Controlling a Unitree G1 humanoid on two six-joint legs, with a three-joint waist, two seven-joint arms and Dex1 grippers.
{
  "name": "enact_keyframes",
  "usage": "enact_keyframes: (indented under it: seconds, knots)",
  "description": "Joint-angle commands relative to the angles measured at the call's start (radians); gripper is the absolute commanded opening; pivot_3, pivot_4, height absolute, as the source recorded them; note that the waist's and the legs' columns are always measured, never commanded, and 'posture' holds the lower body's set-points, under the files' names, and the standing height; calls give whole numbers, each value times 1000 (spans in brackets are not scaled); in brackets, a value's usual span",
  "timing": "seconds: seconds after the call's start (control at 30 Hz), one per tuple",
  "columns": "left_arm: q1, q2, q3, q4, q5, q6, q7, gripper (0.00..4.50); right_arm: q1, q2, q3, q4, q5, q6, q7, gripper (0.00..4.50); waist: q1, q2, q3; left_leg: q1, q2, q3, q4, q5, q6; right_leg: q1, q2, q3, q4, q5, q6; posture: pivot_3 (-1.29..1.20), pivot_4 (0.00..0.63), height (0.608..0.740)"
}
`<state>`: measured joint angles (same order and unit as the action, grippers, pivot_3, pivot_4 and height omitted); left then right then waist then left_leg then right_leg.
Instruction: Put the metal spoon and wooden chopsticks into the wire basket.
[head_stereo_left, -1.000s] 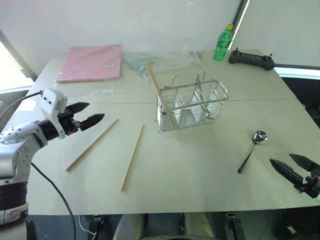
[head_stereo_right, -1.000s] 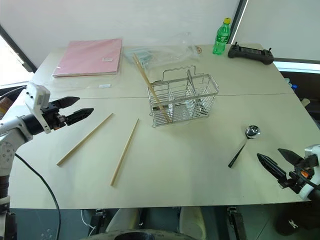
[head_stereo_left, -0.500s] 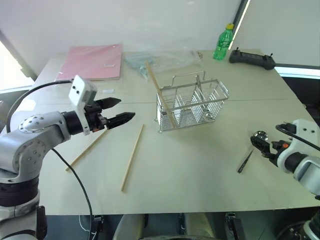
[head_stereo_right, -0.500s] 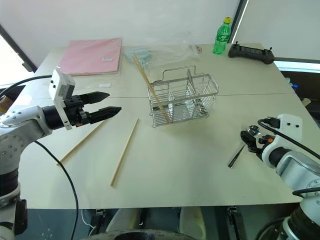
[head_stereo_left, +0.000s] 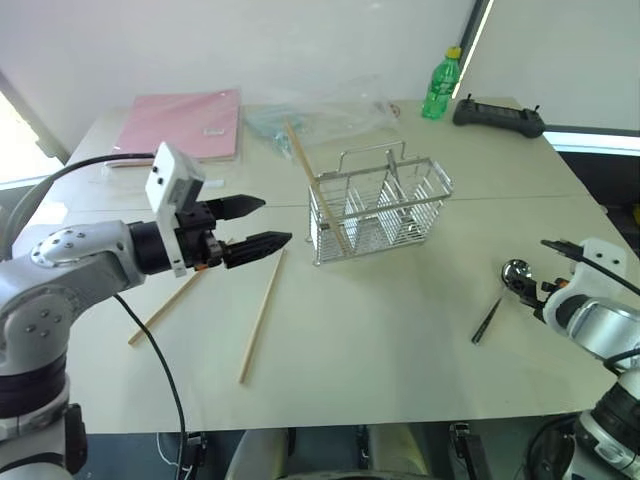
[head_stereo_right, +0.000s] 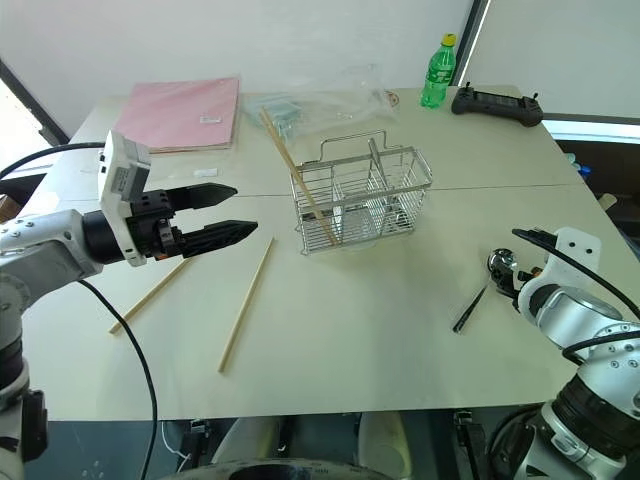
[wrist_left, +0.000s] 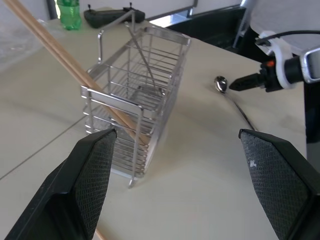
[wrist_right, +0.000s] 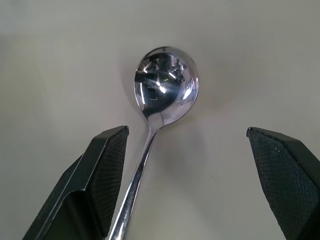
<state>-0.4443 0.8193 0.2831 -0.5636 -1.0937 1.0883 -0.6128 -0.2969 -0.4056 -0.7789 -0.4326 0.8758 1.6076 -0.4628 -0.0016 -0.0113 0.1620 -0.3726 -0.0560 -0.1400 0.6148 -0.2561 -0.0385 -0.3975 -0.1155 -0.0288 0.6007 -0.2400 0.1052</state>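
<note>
Both arms have swung inward since the earlier frames: the left end effector, fingers spread and empty, now hovers over the beige counter facing the silver wire-mesh basket, while the right end effector, also wide open, has dropped over the small shiny metal spoon. Two light-tan wooden chopsticks lean in the basket; two others lie flat, so a spoon grasp looks imminent
</note>
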Motion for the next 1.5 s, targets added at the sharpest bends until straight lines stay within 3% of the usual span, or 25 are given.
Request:
enact_keyframes:
  seconds: [0.03,0.3,0.43,0.57,0.77,0.87,0.93,0.97,1.0,1.03,1.13,1.5]
  knots:
    - [0,61,25,-36,-76,16,-56,4131,-13,20,18,-2,-31,7,-11,3897,-6,1,0,0,0,0,0,0,0,0,0,0,0,0,0,0,150,722]
    - [10,190,-71,-30,-75,7,-244,4131,-60,77,81,25,-116,7,0,3897,-11,1,0,0,0,0,0,0,0,0,0,0,0,0,0,0,150,722]
    - [-27,209,-111,-6,-94,9,-326,4131,-95,76,97,69,-195,7,20,3897,-11,1,0,0,0,0,0,0,0,0,0,0,-1,0,0,0,150,722]
    - [-64,212,-217,24,27,-55,-417,4131,-133,78,134,118,-277,-1,60,3897,-11,1,0,0,0,1,0,0,0,0,0,0,-1,0,0,0,150,722]
    - [-98,199,-285,52,100,-104,-494,4131,-121,91,165,132,-375,-18,120,3897,-13,0,-1,0,0,1,0,0,0,0,0,0,-1,0,0,0,150,722]
    - [-104,196,-290,58,114,-111,-507,4208,-111,98,164,128,-413,-20,148,3128,-12,-1,-1,0,0,0,0,0,0,0,0,0,-1,0,0,0,150,722]
    - [-108,194,-287,65,117,-114,-513,4208,-104,103,166,122,-437,-21,167,2176,-12,-1,-1,0,0,0,0,0,0,0,0,0,-1,0,0,0,150,722]
    - [-111,193,-287,68,120,-115,-514,4208,-98,110,164,116,-447,-19,173,2176,-12,-1,-1,0,0,0,0,0,0,0,0,0,-1,0,0,0,150,722]
    - [-113,191,-286,71,124,-119,-514,4208,-93,116,164,111,-457,-17,179,1592,-12,-1,-1,0,0,0,0,0,0,0,1,0,-1,0,0,0,150,722]
    - [-115,189,-285,73,127,-121,-515,4208,-91,122,164,106,-468,-14,187,1483,-12,-1,-1,0,1,0,-1,0,0,0,1,0,-1,0,0,0,150,722]
    - [-122,183,-285,77,132,-119,-516,4208,-92,134,164,96,-502,-3,210,255,-12,-3,-2,0,1,-1,-1,0,0,0,1,0,-1,0,0,0,150,722]
    - [-131,166,-288,91,151,-127,-528,4208,-90,114,177,70,-595,-9,293,255,-12,-3,-2,0,1,-1,-1,0,0,0,1,0,-1,0,0,0,150,722]
